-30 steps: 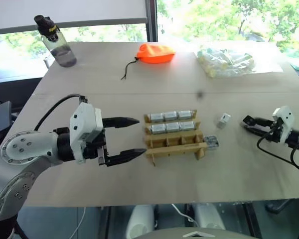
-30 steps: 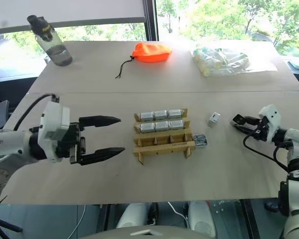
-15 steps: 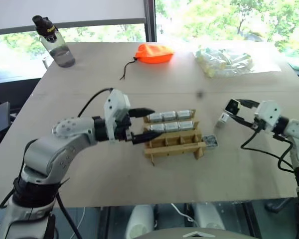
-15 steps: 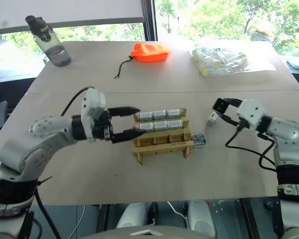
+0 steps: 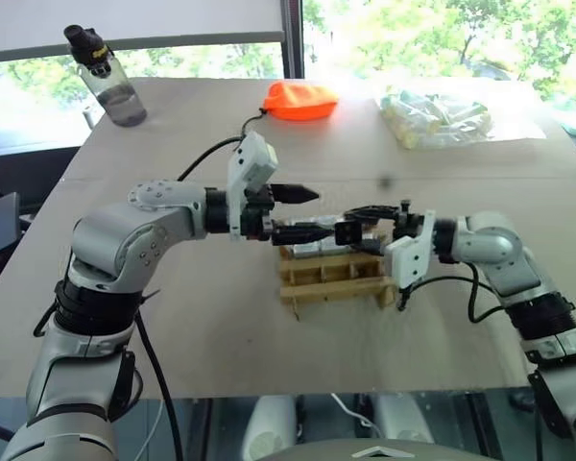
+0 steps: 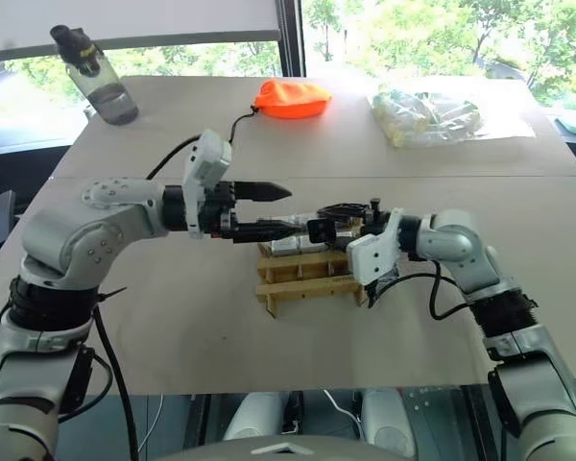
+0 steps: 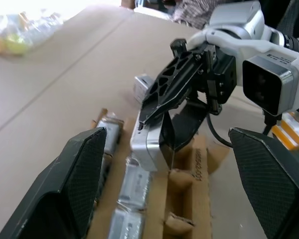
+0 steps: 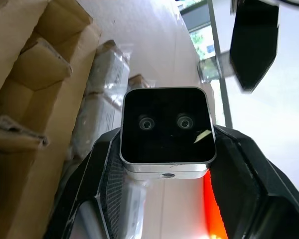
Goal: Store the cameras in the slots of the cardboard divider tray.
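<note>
**Camera held above the tray, both tools meeting over it**

My right tool (image 7: 162, 117) is clamped on a camera (image 8: 165, 127): in the right wrist view I see its black face with two small lenses and a silver edge, pinched between the two black fingers (image 8: 97, 184). From the head views the right tool (image 6: 328, 219) reaches in from the right, hanging just above the far side of the cardboard divider tray (image 6: 312, 274).

My left tool (image 6: 269, 209) comes in from the opposite side, jaws spread wide and holding nothing. One finger (image 5: 296, 193) sits higher, the other lower, its tip just beside the held camera; I cannot tell whether it touches. In the left wrist view the two broad fingers (image 7: 77, 184) frame the right tool and the camera between them.

Below, the tray sits on the desk (image 5: 173, 317) near the middle. Its two far rows hold wrapped silver pieces (image 7: 134, 181), while the near row's slots (image 5: 334, 272) look open. Another small silver camera (image 7: 142, 85) lies on the desk beyond the tray, seen in the left wrist view.

Farther out on the desk: an orange pouch (image 5: 300, 100) with a dark cord, a clear bag of pale packets (image 5: 434, 117) to its right, and a water bottle (image 5: 108, 79) at the far left corner.
</note>
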